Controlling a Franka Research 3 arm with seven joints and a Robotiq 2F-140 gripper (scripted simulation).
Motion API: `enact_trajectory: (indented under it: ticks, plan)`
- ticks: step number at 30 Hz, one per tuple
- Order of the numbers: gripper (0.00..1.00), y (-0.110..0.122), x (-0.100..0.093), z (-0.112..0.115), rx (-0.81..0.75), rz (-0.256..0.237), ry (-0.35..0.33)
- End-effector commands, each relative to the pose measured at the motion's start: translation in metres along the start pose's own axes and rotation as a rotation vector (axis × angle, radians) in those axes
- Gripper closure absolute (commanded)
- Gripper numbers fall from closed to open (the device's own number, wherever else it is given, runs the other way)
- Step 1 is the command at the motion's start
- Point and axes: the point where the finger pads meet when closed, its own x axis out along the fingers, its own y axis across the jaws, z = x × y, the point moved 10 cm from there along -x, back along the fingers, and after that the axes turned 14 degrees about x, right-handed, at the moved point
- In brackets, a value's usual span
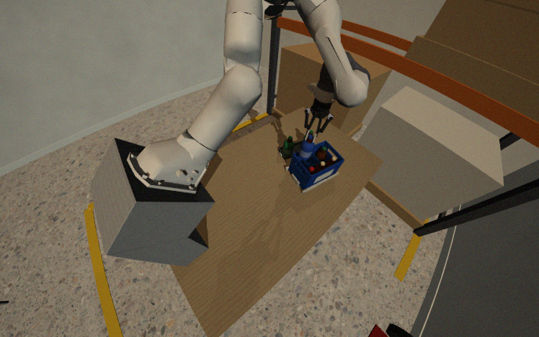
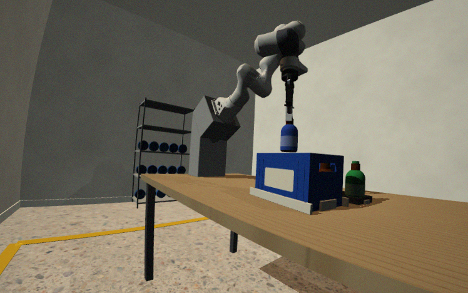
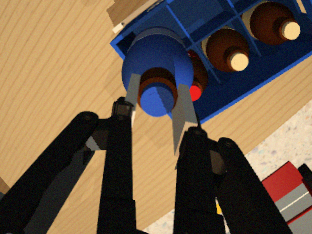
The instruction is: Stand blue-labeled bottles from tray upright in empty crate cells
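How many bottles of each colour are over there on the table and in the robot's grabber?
Blue bottle, gripped in the tool: 1
Green bottle, on the tray: 1
Brown bottles, in the crate: 4
Total: 6

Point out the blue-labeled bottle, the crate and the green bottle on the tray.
blue-labeled bottle [image 2: 288,138]: exterior view, on its label band, held above the crate.
crate [image 2: 321,181]: exterior view, on its blue end wall.
green bottle [image 2: 355,183]: exterior view, on its body, standing on the tray.
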Motion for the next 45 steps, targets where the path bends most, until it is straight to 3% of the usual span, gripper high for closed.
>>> enact_trajectory:
  ticks: [1,30,45]
  plan:
    - [1.0,0.001,-0.001,-0.001,-0.004,0.001,0.003]
    - [1.0,0.001,0.004,-0.001,-0.004,0.001,0.003]
    - [1.0,0.001,0.02,-0.001,-0.004,0.001,0.003]
